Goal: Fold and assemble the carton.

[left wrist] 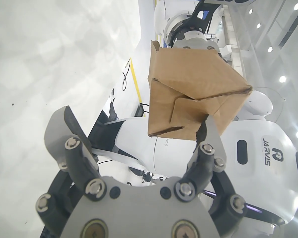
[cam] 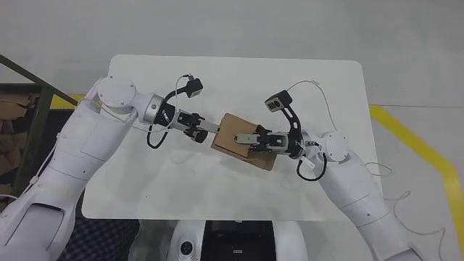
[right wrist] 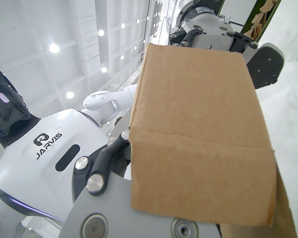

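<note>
Carton [cam: 230,129] over worktop [cam: 145,181]; right gripper [cam: 241,138] apparently clamps it (fingers hidden); left gripper [left wrist: 137,120] spread open, touching its corner.

White rounded-corner table [cam: 217,72] mid-frame on pale grey floor [cam: 217,7]. Yellow floor tape stripe [cam: 417,141] at right edge, angled. Dark green metal rack frame [cam: 29,80] at left edge, brown cardboard scraps [cam: 11,109] stacked beside it.

There is one carton [cam: 233,126], one table [cam: 290,80] and two pincers (left pincer [cam: 213,129], right pincer [cam: 240,138]).
</note>
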Controlling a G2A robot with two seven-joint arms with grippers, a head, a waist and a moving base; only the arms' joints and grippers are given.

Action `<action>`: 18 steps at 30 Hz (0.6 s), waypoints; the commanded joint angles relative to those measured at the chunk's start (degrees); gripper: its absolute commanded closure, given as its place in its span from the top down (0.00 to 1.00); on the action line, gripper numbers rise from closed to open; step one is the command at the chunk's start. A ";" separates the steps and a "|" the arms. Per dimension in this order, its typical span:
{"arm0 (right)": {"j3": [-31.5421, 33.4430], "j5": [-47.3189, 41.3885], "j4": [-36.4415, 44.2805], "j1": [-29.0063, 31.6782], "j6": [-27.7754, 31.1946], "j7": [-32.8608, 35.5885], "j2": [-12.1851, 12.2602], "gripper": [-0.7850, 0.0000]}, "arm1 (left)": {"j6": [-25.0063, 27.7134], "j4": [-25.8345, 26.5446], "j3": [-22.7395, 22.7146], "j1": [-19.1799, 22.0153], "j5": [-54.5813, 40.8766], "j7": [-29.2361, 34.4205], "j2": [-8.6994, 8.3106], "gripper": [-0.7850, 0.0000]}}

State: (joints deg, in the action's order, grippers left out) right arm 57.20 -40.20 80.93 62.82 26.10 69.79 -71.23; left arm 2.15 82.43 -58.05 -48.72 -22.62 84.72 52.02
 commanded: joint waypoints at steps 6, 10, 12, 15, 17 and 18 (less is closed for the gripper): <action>-0.01 -0.84 -0.15 -0.01 -0.09 0.42 -0.11 0.00 | -0.17 -0.24 0.24 -0.14 0.42 0.22 -0.03 1.00; -0.09 -0.89 -0.21 -0.09 -0.10 0.55 -0.18 0.00 | -0.28 0.23 0.74 0.10 0.54 0.35 0.09 1.00; -0.10 -0.93 -0.26 -0.12 -0.11 0.64 -0.20 0.00 | -0.27 0.37 0.93 0.26 0.55 0.35 0.15 1.00; -0.08 -0.91 -0.38 -0.15 -0.07 0.61 -0.24 0.00 | -0.37 0.55 1.28 0.56 0.65 0.33 0.25 1.00; -0.06 -0.75 -0.43 -0.18 -0.10 0.59 -0.26 0.00 | -0.34 0.53 1.45 0.75 0.54 0.38 0.32 1.00; -0.05 -0.74 -0.44 -0.18 -0.11 0.60 -0.27 0.00 | -0.29 0.51 1.50 0.82 0.57 0.34 0.34 1.00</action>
State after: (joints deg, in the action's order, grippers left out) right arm 57.13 -40.97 80.50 62.64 26.01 70.38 -71.50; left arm 1.79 82.97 -56.60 -47.97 -22.04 85.08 52.34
